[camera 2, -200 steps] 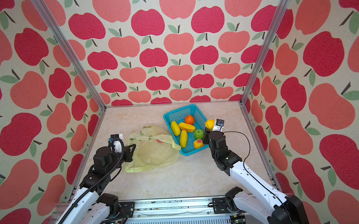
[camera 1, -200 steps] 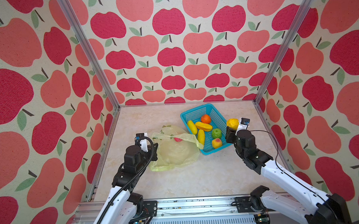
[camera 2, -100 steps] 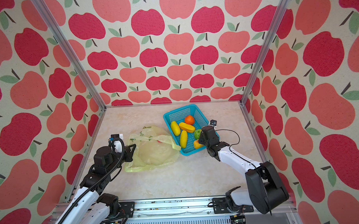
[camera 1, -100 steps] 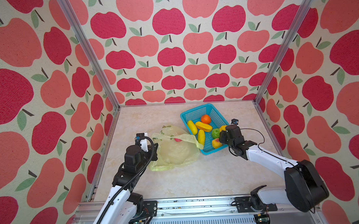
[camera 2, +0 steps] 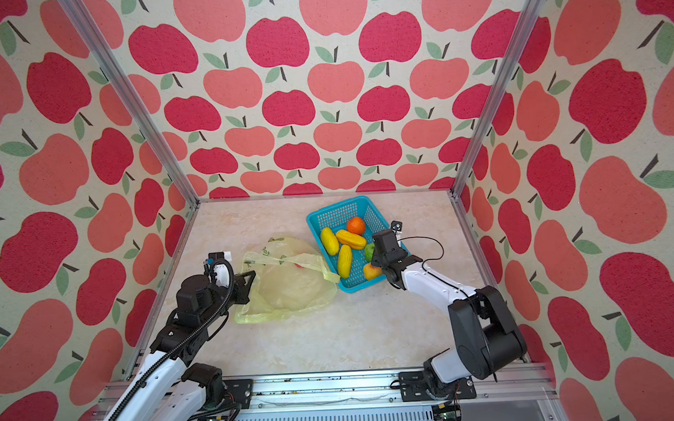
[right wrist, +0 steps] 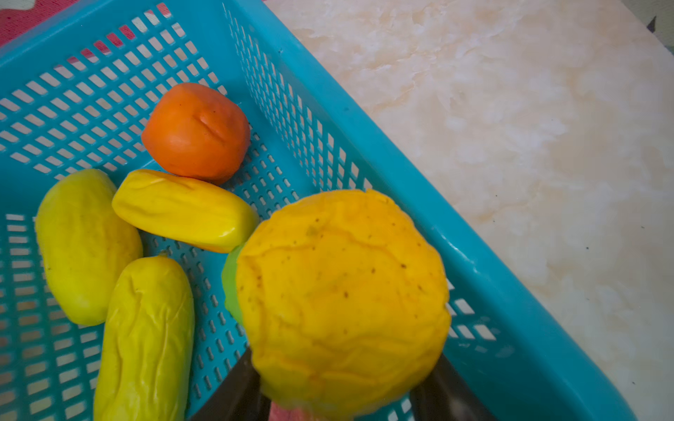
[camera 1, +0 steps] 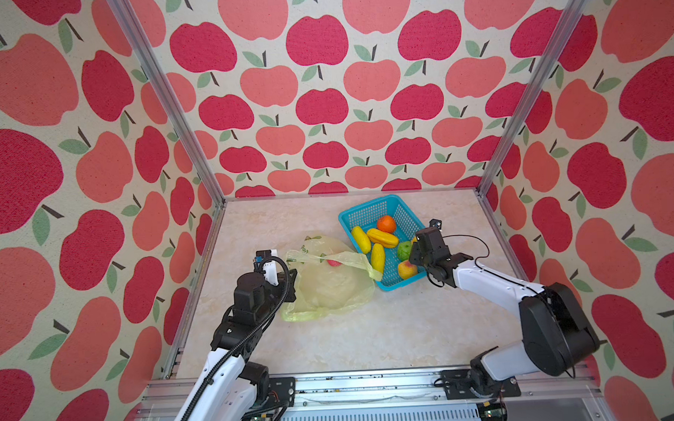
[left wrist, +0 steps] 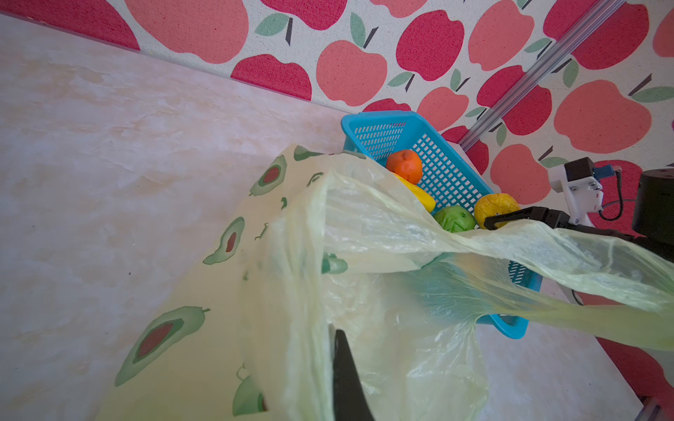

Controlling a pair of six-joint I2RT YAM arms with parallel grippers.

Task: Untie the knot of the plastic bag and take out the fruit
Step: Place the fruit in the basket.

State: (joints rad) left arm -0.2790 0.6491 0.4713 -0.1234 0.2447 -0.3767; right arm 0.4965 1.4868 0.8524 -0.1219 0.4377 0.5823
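Yellow round fruit (right wrist: pixel 343 302), clamped in the right gripper (right wrist: pixel 344 364), has swung from outside the turquoise basket (camera 1: pixel 366 212) to above it, ready for release; left gripper (camera 1: pixel 290 286) stays pinched shut on the opened plastic bag (camera 1: pixel 331 294), one red fruit (camera 1: pixel 333 262) left inside, just ahead of it

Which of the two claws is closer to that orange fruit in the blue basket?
Right. The right gripper hangs over the turquoise basket, holding a round yellow fruit near the orange fruit. The left gripper pinches the plastic bag, outside the basket.
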